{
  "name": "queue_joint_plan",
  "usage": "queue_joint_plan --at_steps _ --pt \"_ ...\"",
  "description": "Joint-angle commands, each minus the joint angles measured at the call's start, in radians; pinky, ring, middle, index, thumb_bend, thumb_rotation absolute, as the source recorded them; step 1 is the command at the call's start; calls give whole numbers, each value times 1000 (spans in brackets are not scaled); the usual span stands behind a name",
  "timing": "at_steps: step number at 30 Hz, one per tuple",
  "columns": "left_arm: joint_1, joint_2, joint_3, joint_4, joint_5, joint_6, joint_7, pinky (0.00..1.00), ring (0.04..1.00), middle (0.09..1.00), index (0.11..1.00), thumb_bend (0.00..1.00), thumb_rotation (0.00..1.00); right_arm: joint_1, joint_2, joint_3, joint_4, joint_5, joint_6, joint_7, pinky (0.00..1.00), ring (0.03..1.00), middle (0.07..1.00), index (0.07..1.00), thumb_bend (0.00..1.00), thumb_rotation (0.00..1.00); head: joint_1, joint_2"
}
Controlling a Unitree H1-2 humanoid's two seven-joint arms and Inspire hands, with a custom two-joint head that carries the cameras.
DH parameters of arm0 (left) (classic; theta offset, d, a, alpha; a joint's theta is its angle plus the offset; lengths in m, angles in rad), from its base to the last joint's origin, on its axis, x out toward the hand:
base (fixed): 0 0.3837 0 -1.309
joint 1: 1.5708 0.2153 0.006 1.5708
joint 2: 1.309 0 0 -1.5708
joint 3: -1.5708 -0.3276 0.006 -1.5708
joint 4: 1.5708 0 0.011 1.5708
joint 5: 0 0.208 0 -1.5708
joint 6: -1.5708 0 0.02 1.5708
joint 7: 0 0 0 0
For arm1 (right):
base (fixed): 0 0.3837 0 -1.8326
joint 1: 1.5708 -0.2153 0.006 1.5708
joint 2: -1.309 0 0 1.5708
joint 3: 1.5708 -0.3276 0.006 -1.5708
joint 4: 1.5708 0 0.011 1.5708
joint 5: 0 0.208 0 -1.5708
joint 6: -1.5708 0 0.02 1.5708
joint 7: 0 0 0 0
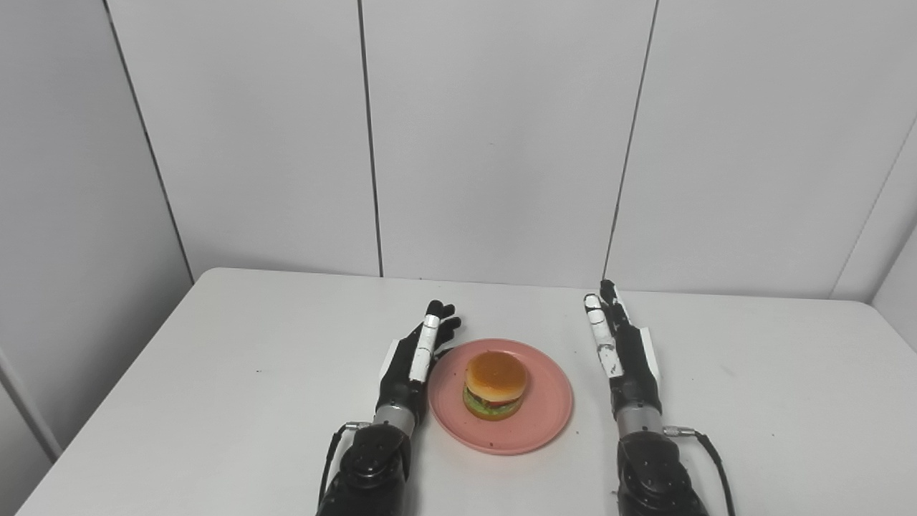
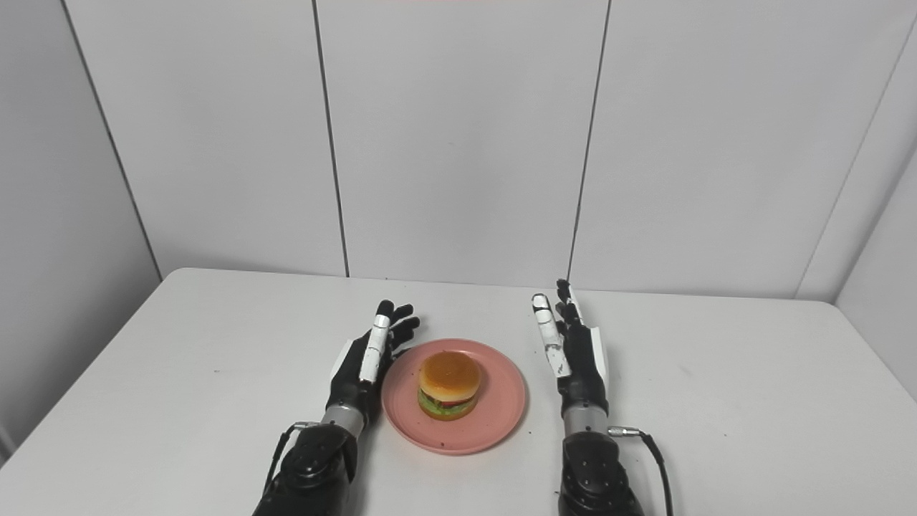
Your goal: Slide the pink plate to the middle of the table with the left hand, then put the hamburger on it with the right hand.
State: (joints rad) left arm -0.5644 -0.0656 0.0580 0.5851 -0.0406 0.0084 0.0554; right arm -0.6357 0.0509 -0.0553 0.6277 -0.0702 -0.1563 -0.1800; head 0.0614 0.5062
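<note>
Fingers (image 1: 428,337) of left hand (image 1: 410,365) stretched out, gripping nothing, just beside pink plate (image 1: 548,423). Right hand (image 1: 623,355) likewise spread and empty, near plate's other side. Hamburger (image 1: 496,384) upright on plate, mid-table (image 1: 215,373). Looks done; risk now: brushing the rim while pulling back, shifting plate or toppling burger.

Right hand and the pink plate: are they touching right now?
Apart. In the left eye view a strip of bare white table separates the right hand from the pink plate's rim; the right eye view shows the same gap.
</note>
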Motion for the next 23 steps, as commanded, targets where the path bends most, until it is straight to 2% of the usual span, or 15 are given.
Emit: queue_joint_plan --at_steps 1,5,8,11,13,18,23 --pt "-25 -4 1 2 9 -2 26 931 907 854 821 890 1000 -37 14 -10 -10 38 9 18 984 962 974 949 835 1000 1 1" --pt "-27 -4 2 12 18 -19 46 904 911 865 822 889 1000 -33 14 -1 13 48 3 19 980 963 964 953 782 1000 -1 0" --pt "-29 -9 3 19 31 -29 79 883 916 876 823 885 1000 -26 6 16 31 38 -1 24 984 963 962 955 784 1000 -1 2" --pt "-31 -12 0 27 45 -42 100 883 949 934 840 879 1000 -23 2 29 46 35 -4 25 979 960 955 946 786 1000 -1 2" --pt "-32 -13 -2 32 50 -52 108 925 984 971 863 886 1000 -22 -1 37 53 31 0 24 964 954 950 938 788 1000 -1 2" --pt "-31 -17 -8 39 68 -70 124 987 1000 989 891 888 1000 -19 -5 49 64 18 12 24 935 930 936 909 791 1000 0 3" --pt "-28 -20 -18 39 70 -79 132 1000 1000 996 898 870 1000 -15 -4 54 55 24 39 36 929 916 924 881 768 1000 -1 4"
